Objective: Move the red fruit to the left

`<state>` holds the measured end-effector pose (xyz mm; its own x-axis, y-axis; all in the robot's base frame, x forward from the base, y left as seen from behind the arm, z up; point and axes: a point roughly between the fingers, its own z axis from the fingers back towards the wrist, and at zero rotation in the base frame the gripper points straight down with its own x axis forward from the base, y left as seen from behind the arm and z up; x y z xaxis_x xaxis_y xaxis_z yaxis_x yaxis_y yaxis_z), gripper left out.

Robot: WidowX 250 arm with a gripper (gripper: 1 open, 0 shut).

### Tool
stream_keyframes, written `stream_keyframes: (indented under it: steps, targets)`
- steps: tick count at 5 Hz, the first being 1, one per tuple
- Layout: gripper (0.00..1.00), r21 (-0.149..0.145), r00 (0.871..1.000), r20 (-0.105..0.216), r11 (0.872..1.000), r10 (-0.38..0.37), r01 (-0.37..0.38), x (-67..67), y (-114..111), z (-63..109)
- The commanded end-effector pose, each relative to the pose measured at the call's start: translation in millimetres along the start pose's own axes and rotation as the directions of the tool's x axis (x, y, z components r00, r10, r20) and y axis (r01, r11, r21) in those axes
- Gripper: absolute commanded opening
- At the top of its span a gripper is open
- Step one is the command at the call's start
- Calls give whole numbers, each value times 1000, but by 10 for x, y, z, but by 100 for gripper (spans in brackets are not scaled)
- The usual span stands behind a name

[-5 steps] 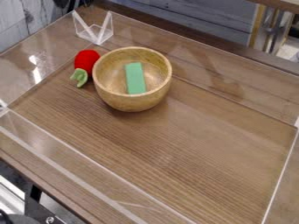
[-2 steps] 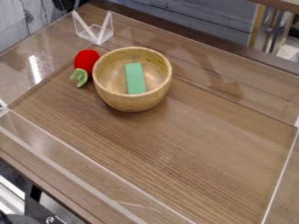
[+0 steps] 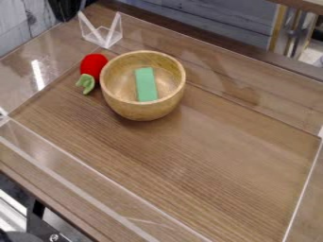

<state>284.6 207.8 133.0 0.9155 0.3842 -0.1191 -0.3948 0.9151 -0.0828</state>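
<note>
Tool: dark, nearly black (image 3: 72, 13), cut off by the top edge toward the left corner; closed, with nothing visibly gripped.
Tool pose: high in the view, beyond the fruit and apart from it; too small and dark to tell the exact tilt or finger shape.
White frame: thin, angular, zigzag-shaped piece (image 3: 104, 32), pale against the wood, just beside the tool in the view; material unclear.
Red fruit: small, glossy, rounded strawberry-shaped toy with a green leafy cap (image 3: 93, 66); resting on the counter, left of the bowl in the view and close beside its rim, outside it; red body toward the far side, green cap pointing toward the near side.
Bowl: round, smooth, light-tan wood (image 3: 124, 106), deep-walled with a curved rim; standing upright near the fruit.
Green block: flat, oblong, matt-looking (image 3: 145, 83), lying inside the bowl, long side running roughly from far to near.
Counter: brown wood (image 3: 190, 170) with visible grain and long plank lines, softly shiny toward the left.
Left edge: patterned grey surface (image 3: 38, 19) behind the far corner; dark parts (image 3: 18, 219) at the near corner, too cropped to identify.
</note>
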Motion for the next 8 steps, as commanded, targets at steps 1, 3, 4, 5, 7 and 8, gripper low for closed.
stream_keyframes:
  steps: [1,3,4,5,7,8]
  targets:
    - [0,7,999,32,1000,-29,29,-4,42,112]
    - [0,16,993,18,993,119,-119,-100,141,-277]
    - [0,17,986,23,986,165,-165,-136,186,-431]
    - [0,27,995,19,995,94,-95,-130,163,-567]
    - [0,46,999,-1,998,-33,33,-67,169,-783]
    - [0,55,996,-14,995,-84,85,-36,183,-826]
